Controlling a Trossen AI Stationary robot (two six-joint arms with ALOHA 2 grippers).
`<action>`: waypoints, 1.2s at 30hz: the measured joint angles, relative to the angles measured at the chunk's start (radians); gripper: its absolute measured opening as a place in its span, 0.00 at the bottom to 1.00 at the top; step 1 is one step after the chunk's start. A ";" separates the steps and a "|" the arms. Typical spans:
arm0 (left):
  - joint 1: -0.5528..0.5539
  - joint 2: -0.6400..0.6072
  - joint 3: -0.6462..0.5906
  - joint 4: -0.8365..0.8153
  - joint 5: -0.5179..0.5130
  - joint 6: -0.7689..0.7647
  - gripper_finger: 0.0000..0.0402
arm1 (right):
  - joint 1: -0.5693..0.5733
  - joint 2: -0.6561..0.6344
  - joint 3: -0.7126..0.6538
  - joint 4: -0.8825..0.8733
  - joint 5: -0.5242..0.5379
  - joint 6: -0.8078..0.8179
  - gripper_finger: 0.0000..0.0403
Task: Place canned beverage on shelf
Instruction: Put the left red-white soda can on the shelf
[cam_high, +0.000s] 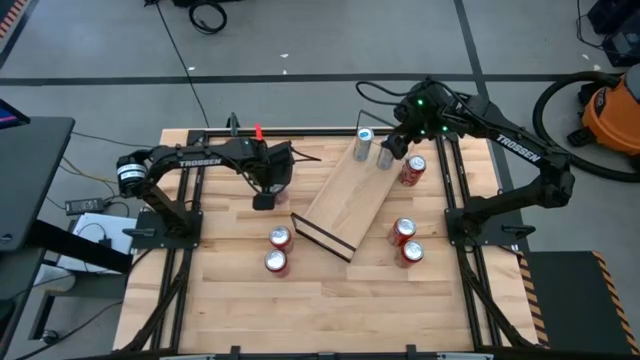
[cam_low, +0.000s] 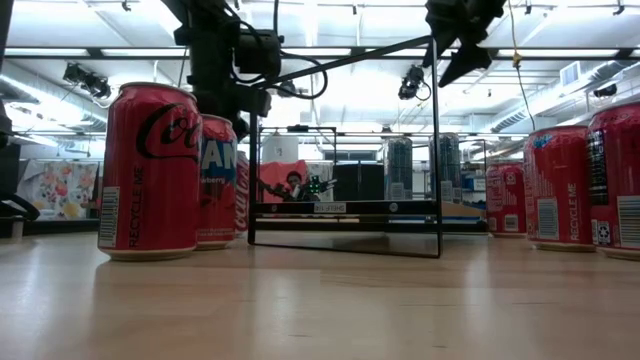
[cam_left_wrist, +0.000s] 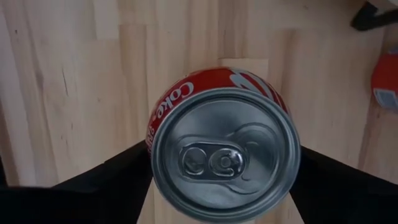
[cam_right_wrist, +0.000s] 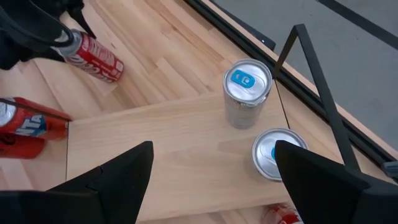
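Jaws first: left gripper (cam_left_wrist: 221, 186) is spread wide w/ a red Coke can (cam_left_wrist: 224, 146) sitting between the fingers (cam_left_wrist: 106, 183). Wrist view looks straight down on the lid, so the can stands upright, long axis vertical. Can't tell if the pads are touching the can's sides or just flanking it; the jaws are still opening. In the high view that gripper (cam_high: 268, 190) sits over the table (cam_high: 330, 320) just left of the shelf (cam_high: 350, 195).

Right gripper (cam_right_wrist: 211, 180) is spread too, holding nothing, hovering above the far end of the shelf, near two silver cans w/ blue tops (cam_right_wrist: 247, 90) already standing on the board.

Key relation: the shelf runs diagonally, near end w/ dark edge toward table centre, far end by the right arm. From the left jaws the board lies to the right, close by, w/ open board between the dark edge and the silver cans. Left arm is the nearer one to this can, so prob. its job: lift, carry right, set down upright.

Other red cans (cam_high: 279, 240) stand on the table, some each side of the shelf, not yet placed.
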 joint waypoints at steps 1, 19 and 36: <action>0.000 0.000 0.000 0.001 -0.001 -0.010 0.86 | 0.000 0.000 0.000 0.006 0.000 0.003 0.86; 0.007 -0.001 0.004 -0.012 0.064 -0.717 0.98 | 0.000 0.000 0.000 0.020 0.014 0.031 0.86; 0.007 0.006 0.004 0.027 0.034 -1.331 0.92 | 0.000 0.000 0.000 0.020 0.014 0.049 0.86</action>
